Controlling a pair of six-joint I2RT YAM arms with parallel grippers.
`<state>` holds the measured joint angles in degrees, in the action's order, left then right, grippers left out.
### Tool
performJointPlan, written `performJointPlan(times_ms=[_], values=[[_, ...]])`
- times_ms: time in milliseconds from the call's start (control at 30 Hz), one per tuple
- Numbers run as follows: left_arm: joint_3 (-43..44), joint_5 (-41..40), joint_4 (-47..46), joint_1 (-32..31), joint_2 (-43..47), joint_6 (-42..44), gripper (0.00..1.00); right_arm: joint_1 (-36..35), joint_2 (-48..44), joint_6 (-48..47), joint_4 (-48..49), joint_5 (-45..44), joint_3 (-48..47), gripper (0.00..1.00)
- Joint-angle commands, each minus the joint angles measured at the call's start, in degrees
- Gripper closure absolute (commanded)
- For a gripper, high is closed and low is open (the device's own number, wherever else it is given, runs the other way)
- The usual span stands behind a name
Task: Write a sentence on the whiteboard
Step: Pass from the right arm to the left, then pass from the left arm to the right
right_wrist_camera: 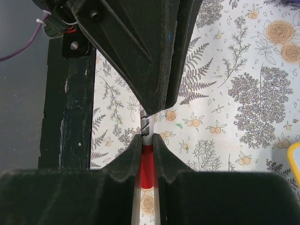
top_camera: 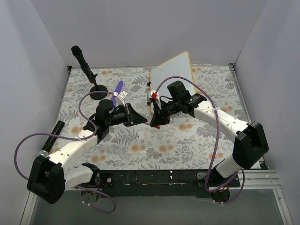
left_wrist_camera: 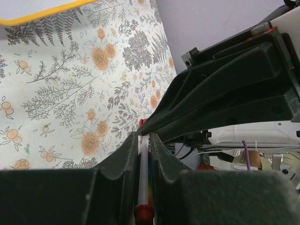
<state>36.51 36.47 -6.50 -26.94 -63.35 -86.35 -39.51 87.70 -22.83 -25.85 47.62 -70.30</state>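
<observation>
The whiteboard (top_camera: pixel 172 70), white with a yellow-orange rim, lies at an angle at the back of the table. Its face shows no lettering from here. One corner of it shows in the left wrist view (left_wrist_camera: pixel 33 11), and a bit of rim in the right wrist view (right_wrist_camera: pixel 296 161). My two grippers meet tip to tip over the middle of the table. My left gripper (top_camera: pixel 139 117) (left_wrist_camera: pixel 144 138) is shut on the white barrel of a marker (left_wrist_camera: pixel 143 164). My right gripper (top_camera: pixel 155 120) (right_wrist_camera: pixel 147 140) is shut on the marker's red cap (right_wrist_camera: pixel 147 166).
A black microphone on a round stand (top_camera: pixel 87 68) stands at the back left. A purple object (top_camera: pixel 117 91) lies beside it. A small red and white cable plug is on my right gripper. A black cylinder (top_camera: pixel 55 131) lies at the left. Grey walls enclose three sides.
</observation>
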Motion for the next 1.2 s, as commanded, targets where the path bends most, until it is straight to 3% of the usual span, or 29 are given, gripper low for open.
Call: performJointPlan(times_ms=[0,33,133,233,367,700,900,967,1000,1100,1167], values=[[1.2,0.7,0.4,-0.3,1.0,0.8,1.00,0.0,-1.0,-0.5,0.8,0.3,0.3,0.94],[0.8,0.1,0.3,-0.3,1.5,0.8,1.00,0.0,-1.2,-0.5,0.7,0.4,0.3,0.74],[-0.9,-2.7,0.1,-0.3,4.5,0.6,1.00,0.8,-2.9,-1.5,0.7,2.9,1.5,0.30],[-2.8,-3.7,-1.7,-0.3,6.7,-0.3,1.00,0.8,-4.4,-3.0,1.0,2.7,3.6,0.22],[-3.4,-3.3,-3.0,-0.3,7.4,-0.9,1.00,0.8,-3.9,-3.4,0.9,2.5,3.9,0.21],[-4.0,0.0,-6.0,-0.3,6.5,-1.7,1.00,0.5,-1.4,-2.3,0.7,4.2,2.5,0.36],[-4.1,2.9,-7.9,-0.2,5.3,-1.9,1.00,0.4,-0.3,-2.4,0.1,4.7,1.3,0.76],[-4.3,3.7,-8.3,-0.3,5.2,-1.9,1.00,0.3,-0.4,-2.6,0.1,4.7,1.5,0.84],[-4.3,4.5,-8.4,-0.3,5.2,-2.0,0.92,0.4,-0.5,-2.6,0.1,4.6,1.6,0.92],[-4.1,5.7,-7.1,-0.2,5.2,-1.3,0.70,0.3,-1.0,-3.0,0.0,4.2,1.5,0.97],[-3.8,6.0,-5.9,-0.2,5.3,-0.2,0.63,0.3,-1.1,-3.3,-0.2,4.0,1.5,0.97]])
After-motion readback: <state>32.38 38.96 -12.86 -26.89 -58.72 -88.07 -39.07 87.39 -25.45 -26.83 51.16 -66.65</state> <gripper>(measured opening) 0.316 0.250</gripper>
